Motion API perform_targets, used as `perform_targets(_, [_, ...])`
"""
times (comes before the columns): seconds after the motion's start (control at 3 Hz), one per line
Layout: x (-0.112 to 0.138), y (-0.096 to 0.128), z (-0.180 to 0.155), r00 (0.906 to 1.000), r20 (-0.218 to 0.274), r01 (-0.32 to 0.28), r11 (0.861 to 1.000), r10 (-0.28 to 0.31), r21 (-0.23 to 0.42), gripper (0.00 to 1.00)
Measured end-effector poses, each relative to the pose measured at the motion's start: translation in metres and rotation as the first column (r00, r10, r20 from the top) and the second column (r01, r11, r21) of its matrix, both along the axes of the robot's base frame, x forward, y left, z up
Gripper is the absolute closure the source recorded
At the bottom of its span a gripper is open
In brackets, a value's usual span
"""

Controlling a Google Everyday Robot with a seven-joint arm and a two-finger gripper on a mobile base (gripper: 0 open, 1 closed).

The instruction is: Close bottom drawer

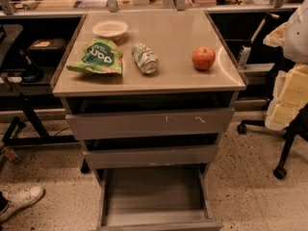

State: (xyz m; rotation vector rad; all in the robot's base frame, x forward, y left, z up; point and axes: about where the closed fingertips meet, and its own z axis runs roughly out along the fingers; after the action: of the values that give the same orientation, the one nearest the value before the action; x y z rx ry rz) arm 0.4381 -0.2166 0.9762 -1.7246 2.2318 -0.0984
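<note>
- A speckled terrazzo floor [250,191] and cluttered desks behind frame a grey metal cabinet [72,110] in what looks like an office lab. An office chair [288,143] stands to the cabinet's right, and a white shoe [20,200] shows at floor level to its left.
- The bottom drawer [154,196], the cabinet's lowest and narrowest, stands pulled well out towards the camera with its shallow tray bare. The middle drawer front [150,156] and the scratched top drawer front [149,123] above it each sit a little proud.
- The right gripper is at the right edge of the frame, and it is wide open.
- On the cabinet's worktop [168,83] sit a white bowl [109,29] at the rear left, a green snack bag [97,57] in front of it, a can [145,58] lying on its side near the middle, and a red apple [203,57] to the right.
- Risks, as a judgement: an off-centre push on the plain, handle-less front could skew the tray and jam it on its runners. A hard shove could jolt the cabinet, rolling the can or the apple off the worktop. Contact made too high would meet the middle drawer instead.
- Writing: the bag carries large white lettering, upside down from here and not surely legible. The can's label cannot be read.
</note>
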Motion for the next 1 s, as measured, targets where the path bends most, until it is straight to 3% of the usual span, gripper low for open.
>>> perform_targets(0.33, [0.0000,0.0000,0.0000,1.0000,0.000,0.000,1.000,0.000,0.000,0.00])
perform_targets(1.0, [0.0000,0.0000,0.0000,1.0000,0.000,0.000,1.000,0.000,0.000,0.42])
